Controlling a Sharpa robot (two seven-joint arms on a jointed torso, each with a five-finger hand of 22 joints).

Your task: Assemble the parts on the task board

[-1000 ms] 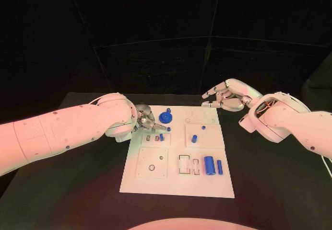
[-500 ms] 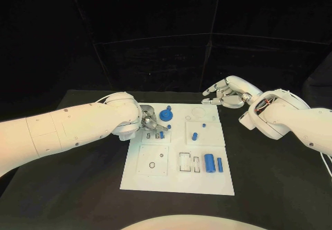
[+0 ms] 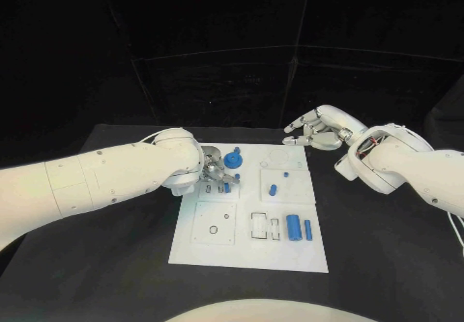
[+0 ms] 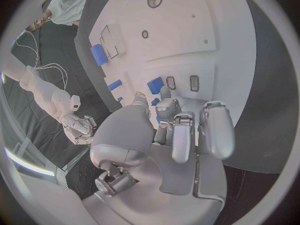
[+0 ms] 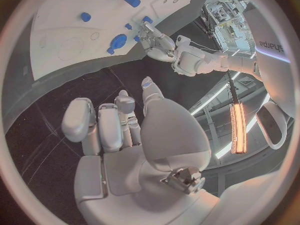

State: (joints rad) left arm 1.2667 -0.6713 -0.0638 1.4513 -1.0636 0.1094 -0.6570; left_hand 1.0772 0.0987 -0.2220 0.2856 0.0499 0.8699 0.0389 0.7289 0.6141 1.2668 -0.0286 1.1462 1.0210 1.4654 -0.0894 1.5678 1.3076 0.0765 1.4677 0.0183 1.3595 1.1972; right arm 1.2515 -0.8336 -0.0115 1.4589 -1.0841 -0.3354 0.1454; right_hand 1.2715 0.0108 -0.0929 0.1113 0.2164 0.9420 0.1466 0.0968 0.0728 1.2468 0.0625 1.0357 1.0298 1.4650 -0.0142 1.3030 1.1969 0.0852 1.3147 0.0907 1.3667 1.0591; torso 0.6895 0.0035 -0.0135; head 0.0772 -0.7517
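The white task board [image 3: 247, 251] lies in the middle of the table. My left hand [image 3: 214, 173] hovers over the small slots at the board's far left. A small blue part [image 4: 154, 101] sits on the board below its fingertips. A blue block [image 4: 155, 85] stands in the slot beside them. A blue gear [image 3: 233, 159] lies just beyond the hand. My right hand [image 3: 314, 131] hangs above the table off the board's far right corner, fingers loosely apart and holding nothing.
On the board's right half are a short blue peg [image 3: 273, 190], a tiny blue pin [image 3: 284, 176], a thick blue cylinder [image 3: 292, 229] and a thin blue rod [image 3: 308, 229]. Bare black table [image 3: 387, 255] surrounds the board.
My left hand has edged a little down and right, closer over the small slots. My right hand has stayed put.
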